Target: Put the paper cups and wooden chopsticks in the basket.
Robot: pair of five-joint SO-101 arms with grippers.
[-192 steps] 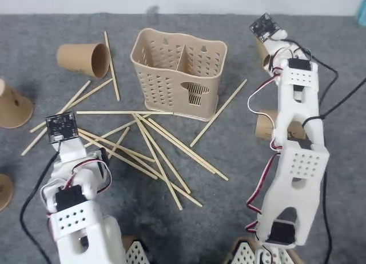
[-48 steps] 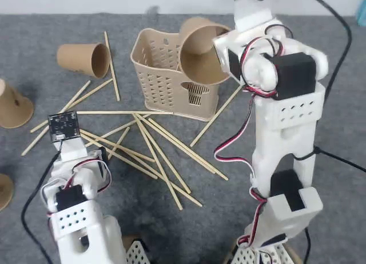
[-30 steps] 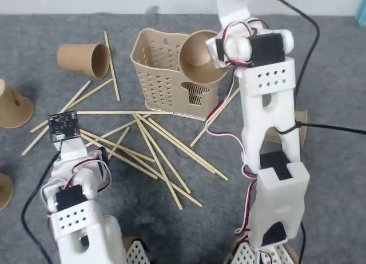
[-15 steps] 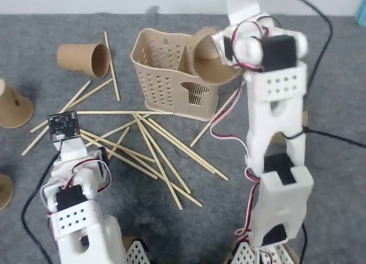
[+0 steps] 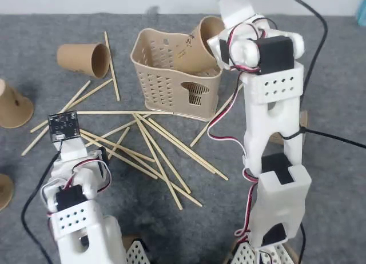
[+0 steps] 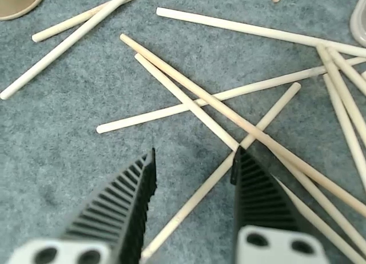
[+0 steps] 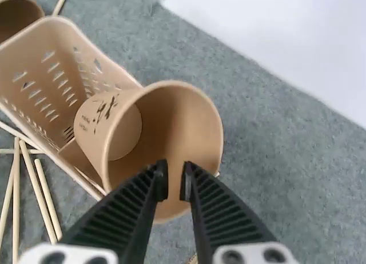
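The paper cup (image 5: 197, 44) now tips with its bottom pointing down into the basket (image 5: 166, 87), on the side near the right arm; a moment ago its open mouth faced up, over the rim. The right gripper (image 7: 173, 175) fingers are at the cup's rim without gripping it, so I think moving away comes next. The left gripper (image 6: 191, 161) holds its fingers spread over the wooden chopsticks (image 6: 189, 98) on the tabletop (image 5: 343, 92), where other cups (image 5: 83, 59) wait too.

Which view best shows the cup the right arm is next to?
Right wrist view: the right gripper is at the paper cup's rim without gripping it, the cup's base tipped toward the basket. High view has it tilted over the basket, partly behind the arm. Left wrist view faces chopsticks.
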